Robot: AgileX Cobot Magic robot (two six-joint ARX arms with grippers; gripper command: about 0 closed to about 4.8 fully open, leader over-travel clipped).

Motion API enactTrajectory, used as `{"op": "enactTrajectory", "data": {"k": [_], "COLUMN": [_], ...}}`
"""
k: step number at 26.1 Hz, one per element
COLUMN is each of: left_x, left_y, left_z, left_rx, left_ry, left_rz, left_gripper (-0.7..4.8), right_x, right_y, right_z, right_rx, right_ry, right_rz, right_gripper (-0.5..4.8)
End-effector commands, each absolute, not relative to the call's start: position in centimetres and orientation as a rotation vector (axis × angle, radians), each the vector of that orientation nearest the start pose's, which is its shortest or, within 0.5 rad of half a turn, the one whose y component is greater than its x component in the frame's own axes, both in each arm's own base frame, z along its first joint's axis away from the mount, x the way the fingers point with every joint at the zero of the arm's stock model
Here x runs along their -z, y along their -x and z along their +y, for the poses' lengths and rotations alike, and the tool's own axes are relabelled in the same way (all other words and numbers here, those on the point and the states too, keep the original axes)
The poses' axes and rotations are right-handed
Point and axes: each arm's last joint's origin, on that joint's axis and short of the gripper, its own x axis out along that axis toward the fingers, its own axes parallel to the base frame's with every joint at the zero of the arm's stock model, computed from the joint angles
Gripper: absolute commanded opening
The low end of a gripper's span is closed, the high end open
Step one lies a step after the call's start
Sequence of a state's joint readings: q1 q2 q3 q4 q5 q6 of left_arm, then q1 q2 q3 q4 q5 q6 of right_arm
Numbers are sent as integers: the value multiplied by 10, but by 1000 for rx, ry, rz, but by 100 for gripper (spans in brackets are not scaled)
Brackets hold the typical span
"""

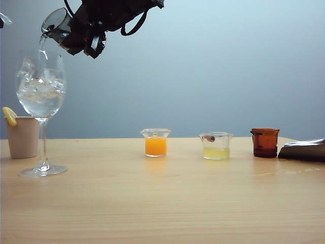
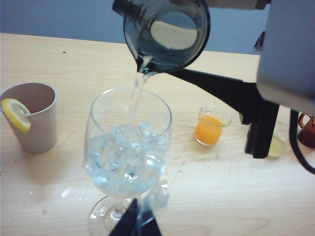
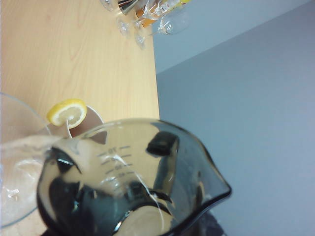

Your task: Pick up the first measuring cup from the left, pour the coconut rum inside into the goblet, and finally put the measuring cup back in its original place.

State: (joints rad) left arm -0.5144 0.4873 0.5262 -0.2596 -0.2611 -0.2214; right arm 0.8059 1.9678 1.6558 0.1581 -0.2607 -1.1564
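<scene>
My right gripper (image 1: 77, 36) reaches across to the upper left of the exterior view and is shut on the smoky grey first measuring cup (image 1: 55, 24). The cup (image 2: 167, 34) is tipped spout-down over the goblet (image 1: 40, 86). A thin clear stream of coconut rum (image 2: 138, 83) falls into the goblet's bowl (image 2: 128, 147), which holds ice cubes and clear liquid. Through the cup's glass (image 3: 128, 172) I see the dark fingers on either side. My left gripper (image 2: 137, 225) is shut and empty, held well above the table near the goblet.
A beige paper cup (image 1: 23, 137) with a lemon slice stands just behind the goblet. Along the table to the right stand a beaker of orange liquid (image 1: 155, 142), one of pale yellow liquid (image 1: 216, 146), an amber-brown beaker (image 1: 265, 142) and a shiny metal object (image 1: 304, 150).
</scene>
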Motion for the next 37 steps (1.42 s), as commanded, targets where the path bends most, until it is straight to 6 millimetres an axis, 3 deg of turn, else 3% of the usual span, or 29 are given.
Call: {"op": "enactTrajectory", "data": {"k": [1, 37], "left_x": [-278, -278], "left_y": [-110, -110], "left_z": [-54, -54], "left_rx": [242, 250], "left_ry": [142, 147], "left_rz": [222, 224], "left_gripper": [-6, -6], "right_x": [-324, -326], "right_y": [-314, -309], "right_z": [345, 350], "right_rx": [-1012, -918], "right_ry": [1085, 1364], "right_rz": [-533, -733], "right_gripper": [49, 49]}}
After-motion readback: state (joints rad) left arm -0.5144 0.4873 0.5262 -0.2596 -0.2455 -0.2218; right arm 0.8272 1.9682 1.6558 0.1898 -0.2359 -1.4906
